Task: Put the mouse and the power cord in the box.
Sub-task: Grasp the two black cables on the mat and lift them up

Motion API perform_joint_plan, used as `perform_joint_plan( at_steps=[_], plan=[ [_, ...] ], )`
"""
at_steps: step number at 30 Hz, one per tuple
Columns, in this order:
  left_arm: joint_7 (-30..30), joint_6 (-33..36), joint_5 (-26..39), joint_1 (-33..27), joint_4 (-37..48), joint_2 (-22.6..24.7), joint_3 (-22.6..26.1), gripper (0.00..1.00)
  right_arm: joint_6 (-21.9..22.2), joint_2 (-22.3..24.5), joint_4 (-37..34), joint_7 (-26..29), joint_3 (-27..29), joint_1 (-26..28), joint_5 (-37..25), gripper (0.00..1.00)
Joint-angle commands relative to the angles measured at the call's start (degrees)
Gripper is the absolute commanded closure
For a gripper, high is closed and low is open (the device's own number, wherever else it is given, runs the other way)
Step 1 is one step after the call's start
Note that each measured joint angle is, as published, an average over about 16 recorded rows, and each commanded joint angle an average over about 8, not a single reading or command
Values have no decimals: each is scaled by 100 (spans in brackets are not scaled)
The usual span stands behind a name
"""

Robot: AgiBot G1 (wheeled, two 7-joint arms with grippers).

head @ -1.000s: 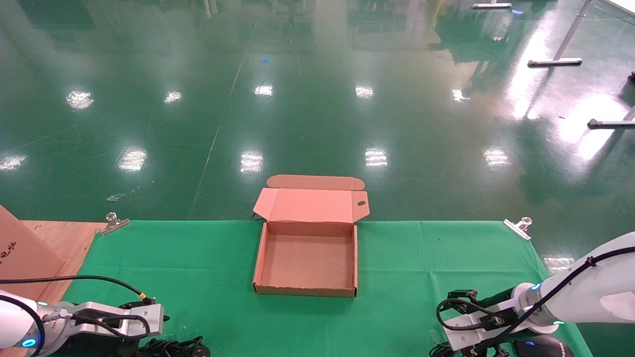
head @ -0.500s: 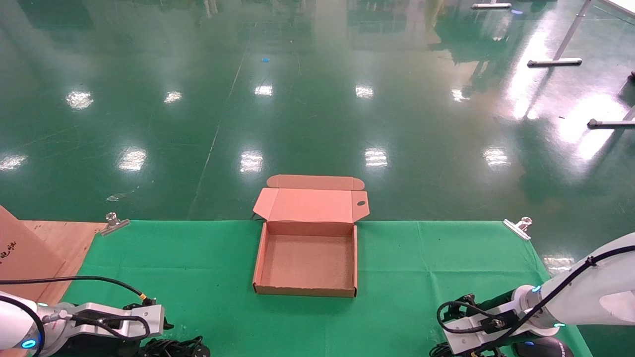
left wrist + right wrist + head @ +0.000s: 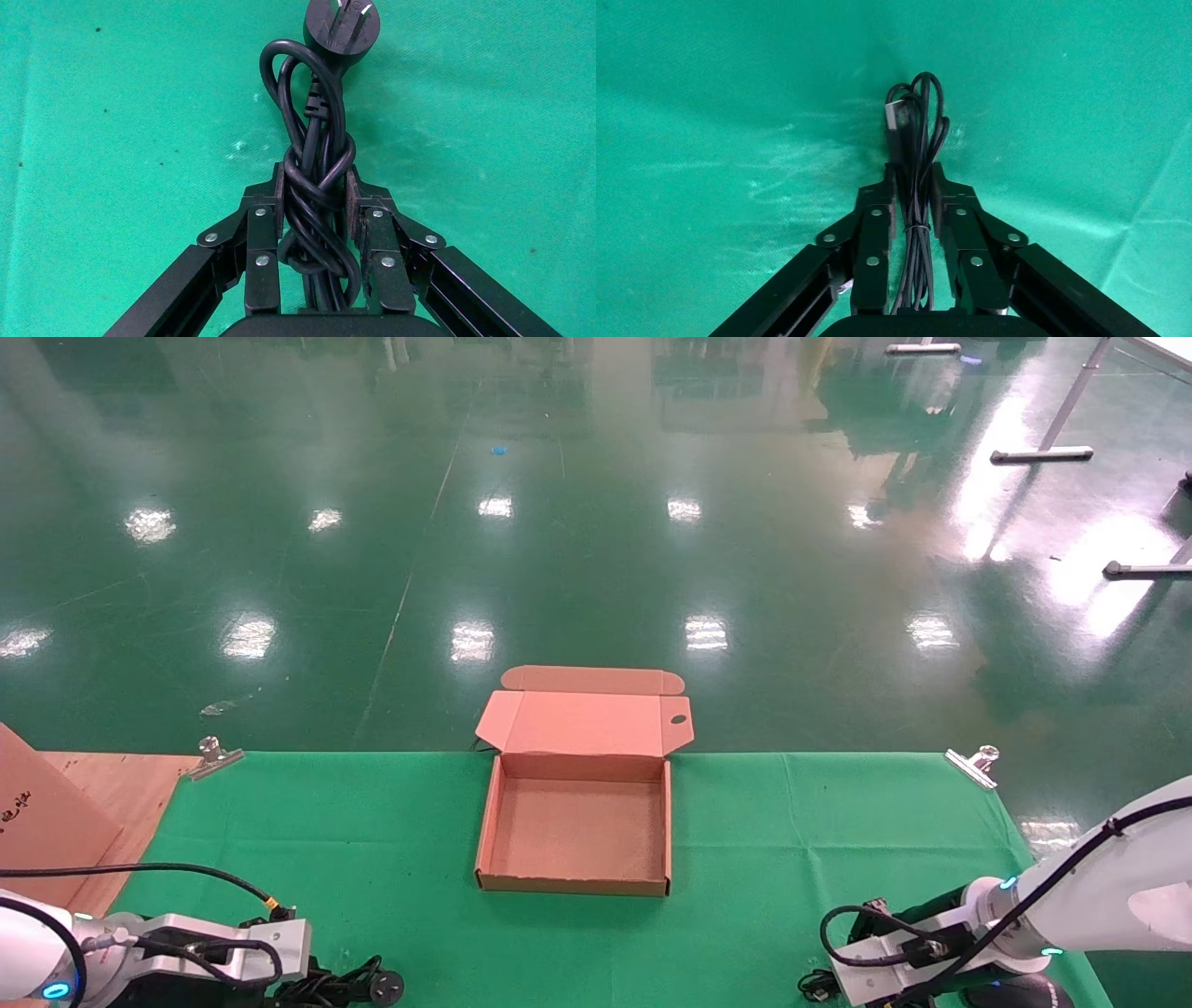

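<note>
The empty pinkish-tan box (image 3: 577, 831) stands open at the middle of the green cloth, lid folded back. My left gripper (image 3: 314, 189) is low at the near left, shut on the knotted black power cord (image 3: 314, 140). The cord's plug (image 3: 341, 28) lies beyond the fingertips on the cloth. At the near right, my right gripper (image 3: 914, 186) is shut on the mouse's thin tied cable bundle (image 3: 916, 133), whose USB plug points away from me. The black mouse (image 3: 1024, 991) itself peeks out at the near edge, mostly hidden under the right arm.
The green cloth (image 3: 792, 840) covers the table, held at the far corners by metal clips (image 3: 214, 754) (image 3: 973, 763). A tan board (image 3: 47, 812) leans at the far left. Beyond the table's far edge is glossy green floor.
Both wrists have hardly moved. The power cord's plug has come further into view beyond the left fingertips. More of the mouse is covered by the right arm.
</note>
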Motion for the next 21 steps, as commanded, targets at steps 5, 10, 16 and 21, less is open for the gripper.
perform_joint_plan(
  at_steps=[5, 10, 16, 21],
  plan=[
    [33, 259, -18, -159, -20, -80, -12, 100, -111, 22, -52, -30, 39, 96, 57, 100],
    [75, 928, -13, -485, -81, -184, -5, 100, -360, 114, -45, -73, 118, 301, 173, 100],
    [86, 1666, 98, -1065, -220, -229, 74, 100, -852, 295, 84, -144, 278, 794, 405, 100],
    [33, 1705, 314, -1551, -373, -89, 215, 100, -1262, 408, 261, -136, 397, 1296, 580, 100]
  ],
)
